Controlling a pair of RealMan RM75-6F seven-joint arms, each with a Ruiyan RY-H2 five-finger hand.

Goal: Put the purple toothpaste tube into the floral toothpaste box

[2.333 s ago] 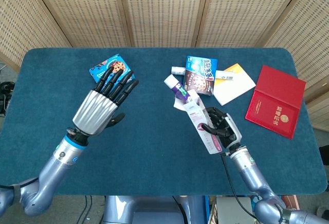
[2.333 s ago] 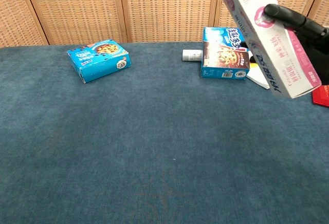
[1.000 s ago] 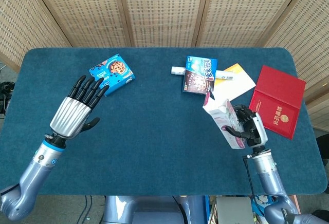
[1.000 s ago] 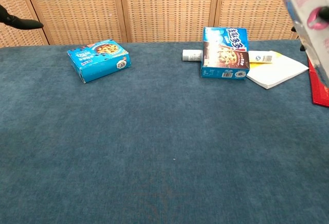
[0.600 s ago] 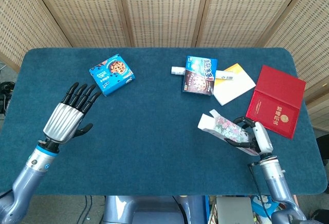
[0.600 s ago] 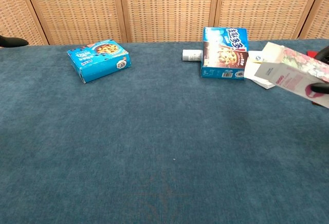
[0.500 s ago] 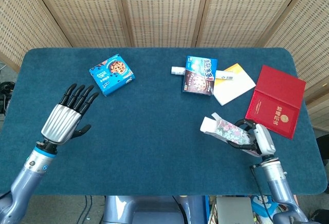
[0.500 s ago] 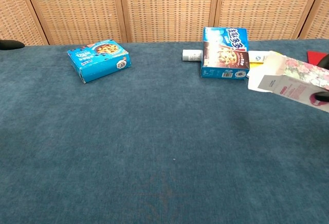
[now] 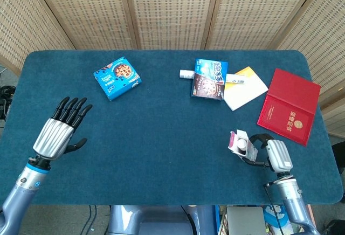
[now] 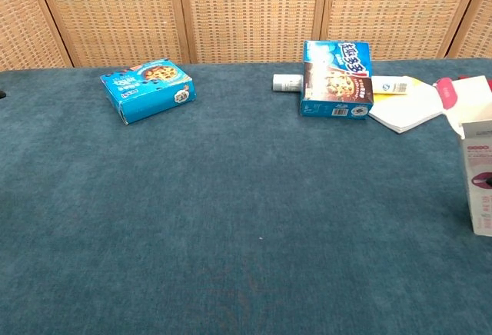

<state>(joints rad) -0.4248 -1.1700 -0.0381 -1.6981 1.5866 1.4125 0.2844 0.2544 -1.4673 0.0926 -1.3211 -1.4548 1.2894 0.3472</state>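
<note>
The right hand is gripping the floral toothpaste box upright near the table's right front, open flaps pointing up. The purple tube is inside the box, its white cap showing. The left hand is hovering well away, fingers spread, holding nothing.

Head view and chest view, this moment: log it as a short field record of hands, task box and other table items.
right hand: grips the floral toothpaste box, which stands upright on the blue table with its top flaps open
purple tube: white cap visible inside the box opening
left hand: holds nothing, fingers spread, above the table's left side
other items: blue cookie box, blue snack box, red booklet, white notepad
</note>
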